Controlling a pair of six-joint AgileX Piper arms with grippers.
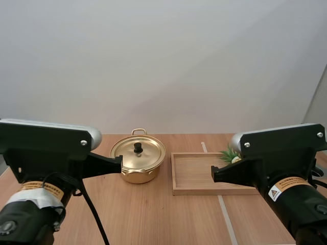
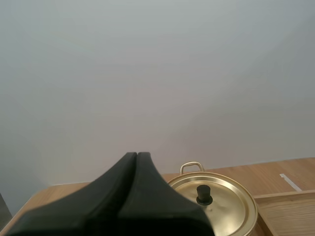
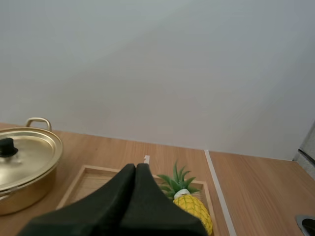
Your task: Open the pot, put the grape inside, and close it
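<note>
While both arms draw back toward their bases, the task looks done, as far as I can see. My left gripper (image 2: 136, 155) is clenched on nothing, fingers pressed into one dark wedge, aimed at the pot and clear of it. My right gripper (image 3: 135, 167) is the same: clenched, empty, aimed at the tray, not touching anything. Everything stands on a light wooden table (image 1: 153, 214).

Next out is the round gold metal pot (image 1: 137, 173), just left of the tray and apart from it. Its gold lid (image 1: 148, 154) with the black knob (image 1: 138, 147) sits flat on the rim, so the pot is closed and I can't see its contents. Beside it is a shallow rectangular wooden tray (image 1: 196, 178), mostly bare.

Farthest: the fruit in the tray, by its far right corner, is a small yellow toy pineapple with green leaves (image 3: 193, 209), not a grape. I'm not treating it as the item to load, which is my call.

All steps are left: lift the lid by the knob, pick the fruit from the tray, drop it in the pot, refit the lid.
</note>
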